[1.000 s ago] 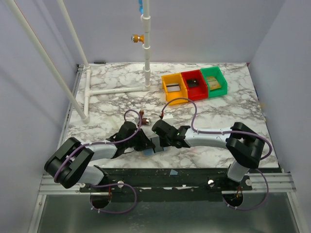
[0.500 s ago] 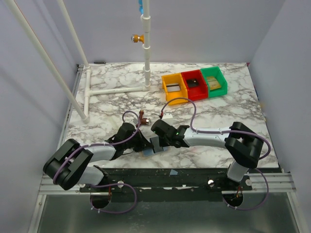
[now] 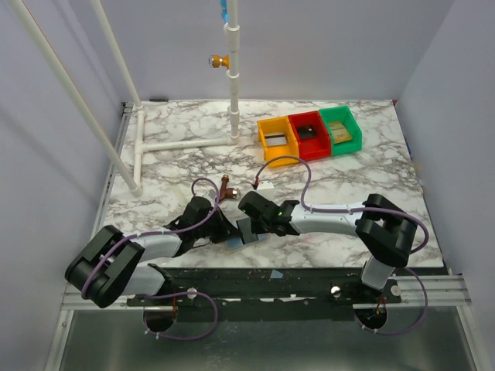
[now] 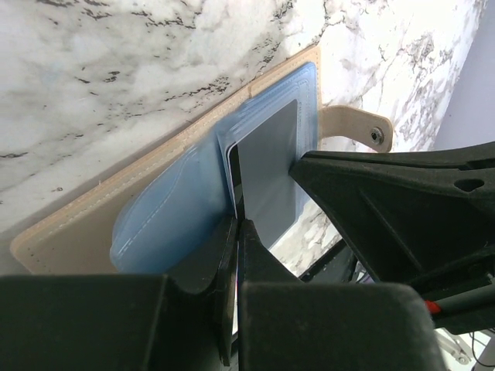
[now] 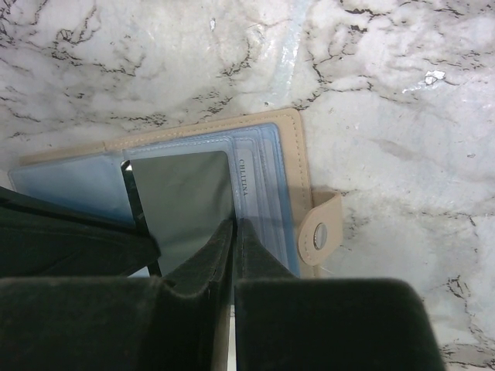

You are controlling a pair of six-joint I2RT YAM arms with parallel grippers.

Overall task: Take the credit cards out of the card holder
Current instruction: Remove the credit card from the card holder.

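The card holder [image 3: 246, 229] lies open at the worktop's [image 3: 332, 178] near edge, between both arms. The left tool [image 4: 236, 232] looks pinched shut on its blue pocket [image 4: 162, 216], the right tool [image 5: 233, 232] nipped tight on the grey card [image 5: 182, 201]: draw straight along the pocket, holder pinned flat

This was a robotics lab test cell. Plain pale lilac panel walls [image 3: 325, 46] boxed in a white-and-grey marble-patterned tabletop [image 3: 178, 154]. A black-and-white robot arm on the left [image 3: 147, 246] and its twin on the right [image 3: 340, 220], trailing thin purple cables [image 3: 288, 161], were bolted to a slotted aluminium rail [image 3: 255, 291] at the near edge. A frame of white plastic pipes [image 3: 233, 77] and a row of small yellow, red and green plastic bins [image 3: 308, 133] stood on the top.
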